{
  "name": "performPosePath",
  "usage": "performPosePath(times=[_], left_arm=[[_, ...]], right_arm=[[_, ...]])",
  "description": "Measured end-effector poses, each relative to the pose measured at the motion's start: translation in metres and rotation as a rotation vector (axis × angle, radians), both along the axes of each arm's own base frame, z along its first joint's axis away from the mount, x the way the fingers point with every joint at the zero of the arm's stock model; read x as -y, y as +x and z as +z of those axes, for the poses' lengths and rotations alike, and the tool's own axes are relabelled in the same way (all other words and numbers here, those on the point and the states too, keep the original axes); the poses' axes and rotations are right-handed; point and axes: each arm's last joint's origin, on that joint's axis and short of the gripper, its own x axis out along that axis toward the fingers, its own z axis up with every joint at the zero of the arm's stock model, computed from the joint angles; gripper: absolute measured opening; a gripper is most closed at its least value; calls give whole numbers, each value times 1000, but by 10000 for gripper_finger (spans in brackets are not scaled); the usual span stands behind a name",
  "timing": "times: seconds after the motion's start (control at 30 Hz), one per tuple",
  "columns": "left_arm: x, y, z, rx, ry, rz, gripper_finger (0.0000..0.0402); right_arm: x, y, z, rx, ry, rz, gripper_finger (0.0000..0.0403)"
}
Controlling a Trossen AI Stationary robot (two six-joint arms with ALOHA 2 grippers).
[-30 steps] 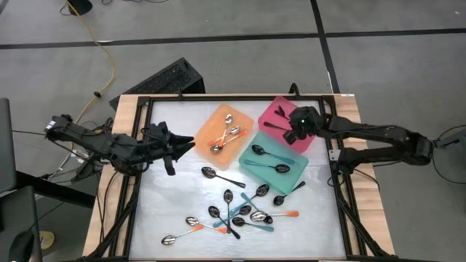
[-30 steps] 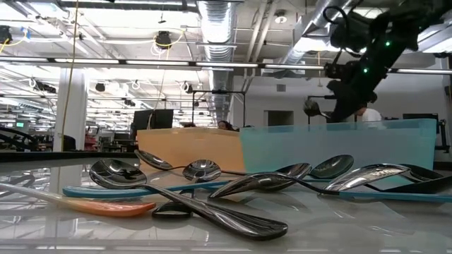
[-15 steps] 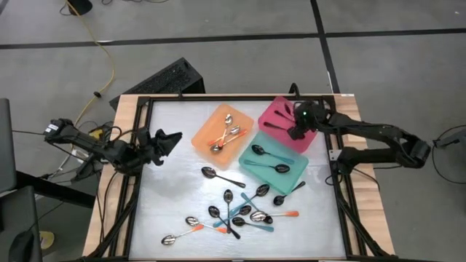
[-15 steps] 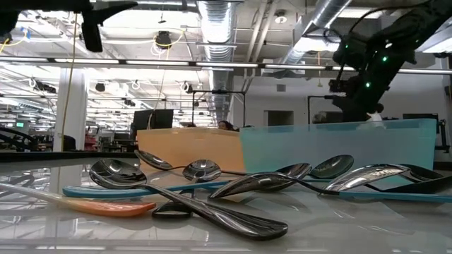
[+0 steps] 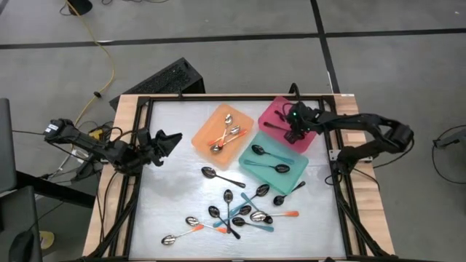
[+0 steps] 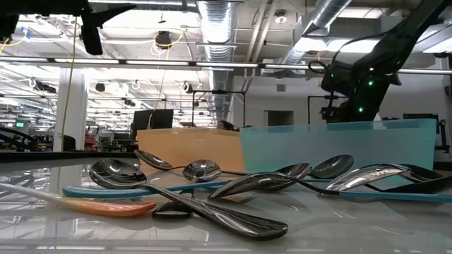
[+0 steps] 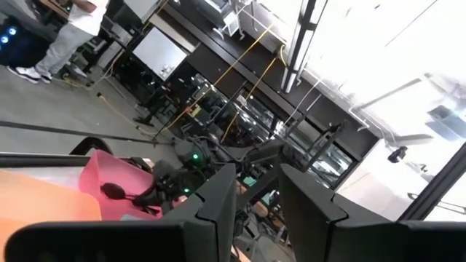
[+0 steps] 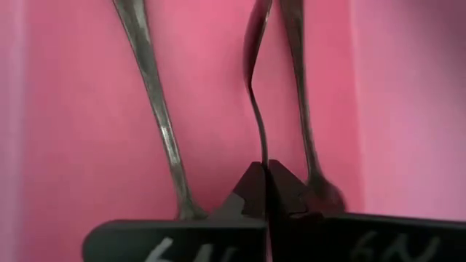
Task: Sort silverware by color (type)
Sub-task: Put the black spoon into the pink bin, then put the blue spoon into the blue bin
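Observation:
My right gripper (image 5: 294, 132) hangs low over the pink tray (image 5: 275, 110), shut on an all-black spoon (image 8: 256, 87) that shows edge-on in the right wrist view. Two more black spoons (image 8: 156, 109) lie flat on the tray floor beside it. My left gripper (image 5: 172, 138) waits open above the table's left edge, touching nothing. A pile of mixed spoons (image 5: 237, 215) lies toward the near edge. Orange-handled spoons (image 5: 227, 135) lie in the orange tray (image 5: 207, 124), and teal-handled ones (image 5: 269, 166) in the teal tray (image 5: 291, 175). My right gripper pinches the black spoon's handle (image 8: 263, 149) between its two fingers, coming from above and pointing down into the pink tray. The spoon runs on past the fingertips, turned on its edge. Whether its bowl end (image 8: 257, 33) rests on the tray floor, I cannot tell.
A single black spoon (image 5: 218, 175) lies in the middle of the table and another (image 5: 287, 193) near the teal tray's near corner. A black frame (image 5: 342, 211) borders the table. In the low view the pile (image 6: 212, 187) lies in front of the orange and teal trays.
My left gripper has drawn back a little toward the table's left edge and then stayed still. My right gripper has sunk lower over the pink tray, still shut on the black spoon.

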Motion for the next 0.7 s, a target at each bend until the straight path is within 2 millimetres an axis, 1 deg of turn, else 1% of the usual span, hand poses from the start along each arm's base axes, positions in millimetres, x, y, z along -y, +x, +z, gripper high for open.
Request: performPosePath(times=[0.1,0.2,0.3,0.47,0.6,0.7], left_arm=[[0,0,0,1,-3,0,89],[0,0,-1,-12,-13,14,89],[-1,1,-6,-45,-52,45,89],[0,4,-15,-123,-49,38,96],[1,6,-19,-143,-75,17,103],[4,10,-19,-173,-17,-59,104]], right_arm=[[1,1,-1,9,10,3,15],[1,0,-1,12,20,7,31],[-1,-1,2,40,40,23,55],[-5,-3,10,79,56,21,104],[-8,-6,25,91,56,22,150],[-9,-7,42,121,33,25,176]])
